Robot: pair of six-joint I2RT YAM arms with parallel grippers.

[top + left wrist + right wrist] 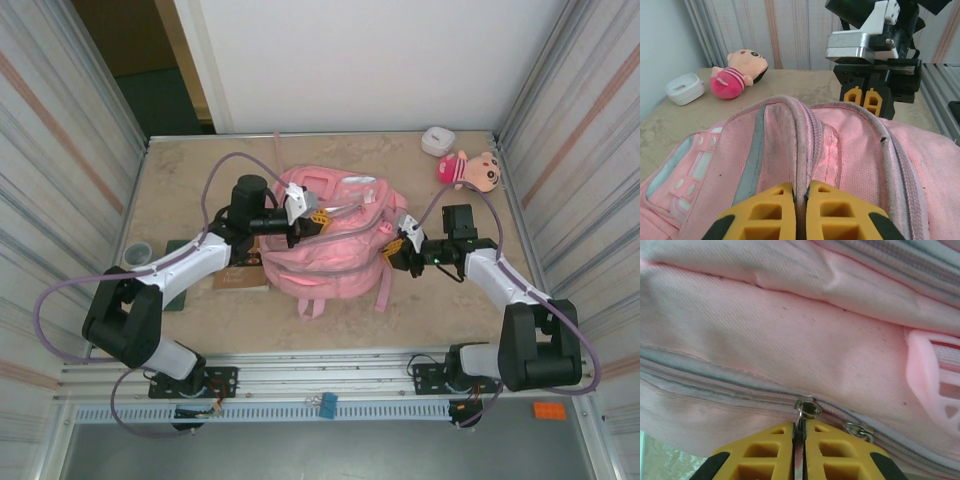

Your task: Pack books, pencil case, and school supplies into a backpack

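The pink backpack is seen lying in the middle of the desk. Its piped fabric edge is pinched tight between the left fingers, with hardly any gap showing. At the backpack's right side, a metal zipper pull is clamped between the right fingers, drawn narrow. The book is spotted flat on the desk, just left of the backpack, partly hidden under the left arm.
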